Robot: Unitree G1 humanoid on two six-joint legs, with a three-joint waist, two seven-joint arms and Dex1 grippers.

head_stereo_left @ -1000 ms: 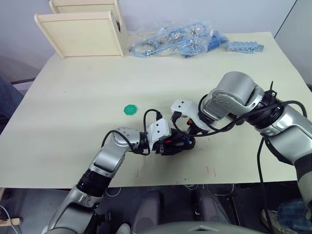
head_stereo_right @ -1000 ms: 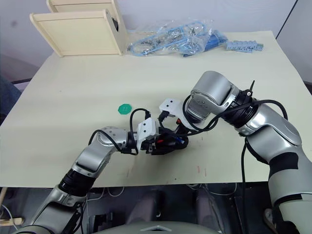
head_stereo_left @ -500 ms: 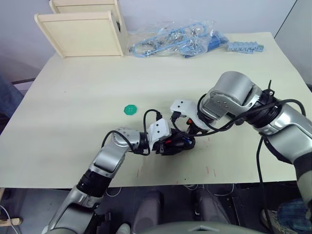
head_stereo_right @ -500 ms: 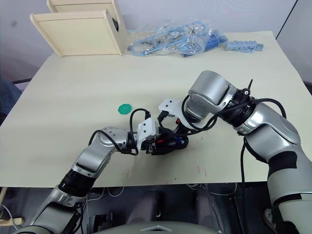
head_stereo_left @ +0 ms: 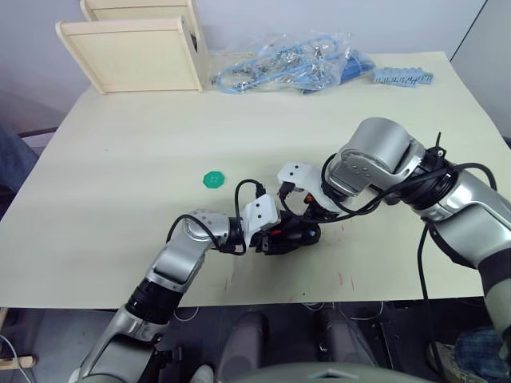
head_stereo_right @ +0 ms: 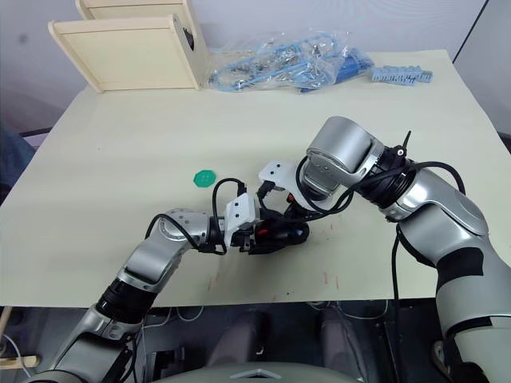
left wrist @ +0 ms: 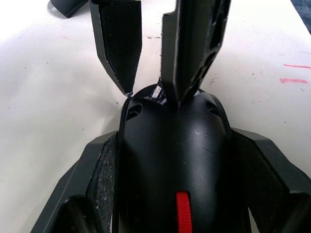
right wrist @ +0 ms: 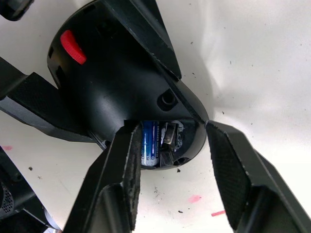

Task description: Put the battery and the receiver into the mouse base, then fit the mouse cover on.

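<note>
A: Where does the mouse base [head_stereo_right: 275, 236] sit, and what holds it?
B: Near the front edge of the table [head_stereo_left: 120, 183], clamped between the two fingers of the left gripper [left wrist: 172, 184], one finger along each flank. The red scroll wheel [left wrist: 182, 218] shows on top.

A: And the right gripper [right wrist: 170, 165]?
B: Its fingers stand apart, poised at the base's open rear end, not closed on anything.

A: What lies inside the base?
B: The battery [right wrist: 148, 145], blue, lodged in the hollow, partly hidden behind one right finger. Beside it a small dark piece, too obscured to identify.

A: The mouse cover?
B: A black shape [left wrist: 68, 6], cut off at the edge of the left wrist view; I cannot tell what it is.

A: Elsewhere?
B: A green disc [head_stereo_left: 213, 179], wooden boxes [head_stereo_left: 132, 52], and a bag of blue parts [head_stereo_left: 287, 62], all well apart.
</note>
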